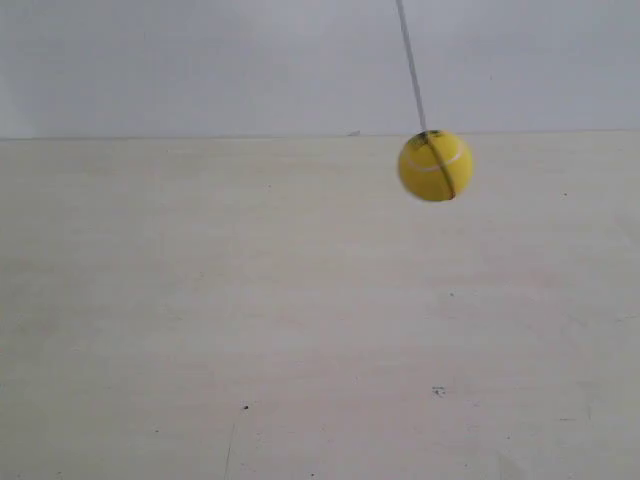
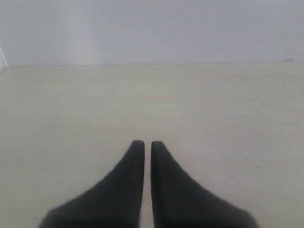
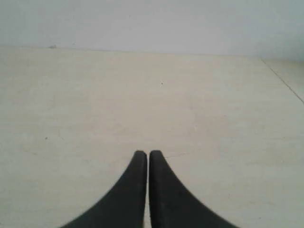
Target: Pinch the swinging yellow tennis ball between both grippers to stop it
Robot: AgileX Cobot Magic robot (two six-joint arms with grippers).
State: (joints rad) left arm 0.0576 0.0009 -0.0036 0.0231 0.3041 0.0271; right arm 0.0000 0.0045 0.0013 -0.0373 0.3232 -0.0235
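The yellow tennis ball (image 1: 435,166) hangs on a thin grey string (image 1: 411,68) above the pale table, right of centre in the exterior view and slightly blurred. Neither arm shows in that view. In the left wrist view my left gripper (image 2: 143,144) is shut, its black tapering jaws side by side with only a thin slit between them, and nothing held. My right gripper (image 3: 144,153) in the right wrist view is likewise shut and empty. The ball appears in neither wrist view.
A pale beige table (image 1: 250,320) fills the scene, meeting a white wall (image 1: 200,60) at the back. The table's edge (image 3: 284,80) shows in the right wrist view.
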